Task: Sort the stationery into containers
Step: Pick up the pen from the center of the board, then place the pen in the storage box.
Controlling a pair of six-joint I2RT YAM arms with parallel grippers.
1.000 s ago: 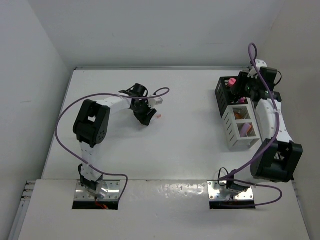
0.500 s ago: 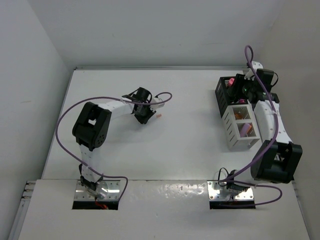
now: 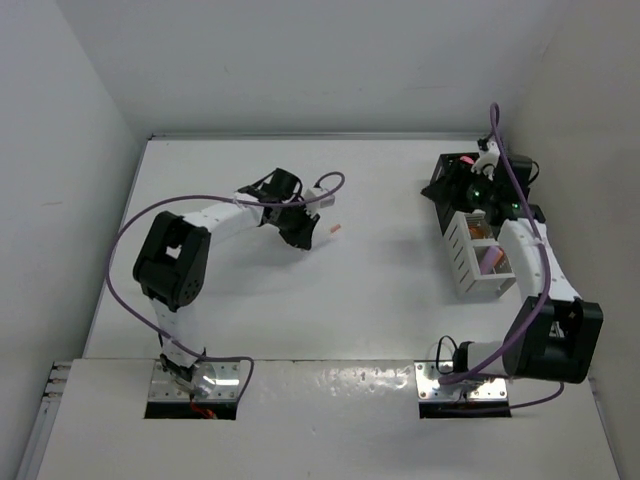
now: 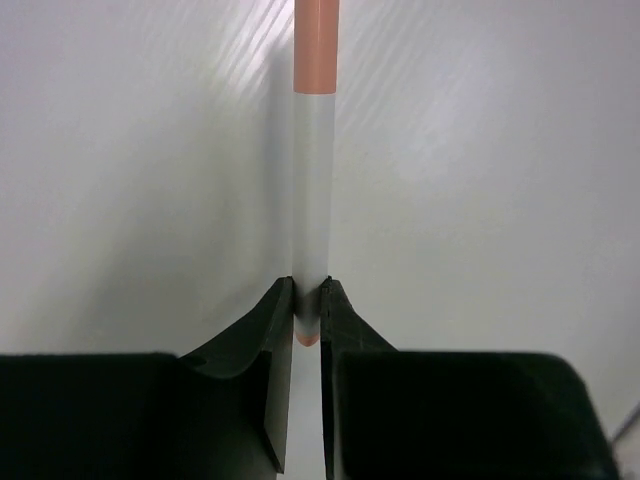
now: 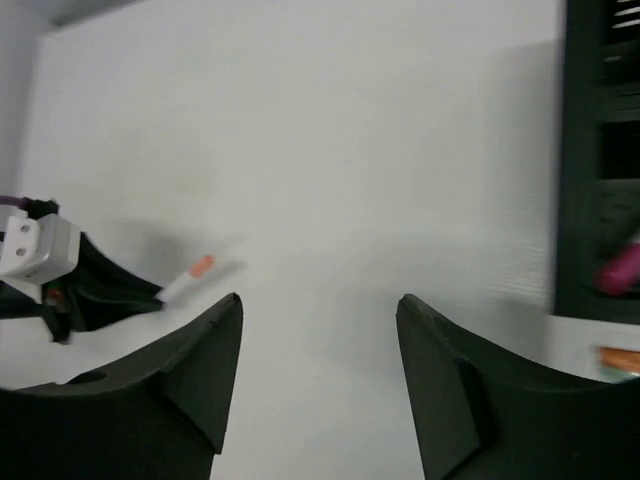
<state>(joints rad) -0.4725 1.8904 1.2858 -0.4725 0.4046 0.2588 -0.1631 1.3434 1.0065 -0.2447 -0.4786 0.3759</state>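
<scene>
My left gripper is shut on a thin white pen with a salmon-pink tip; the pen sticks out to the right over the table and also shows in the right wrist view. My right gripper is open and empty, hovering above the black box holder. The holder's edge shows in the right wrist view with a pink piece inside. The white slatted rack stands just in front of the holder, with orange and lilac pieces in its compartments.
White walls close the table at the back, left and right. The right arm's links run along the rack's right side. Purple cables loop over both arms.
My left gripper has swung to the right with the pen, which now points further right. My right gripper has moved left, over the black holder.
</scene>
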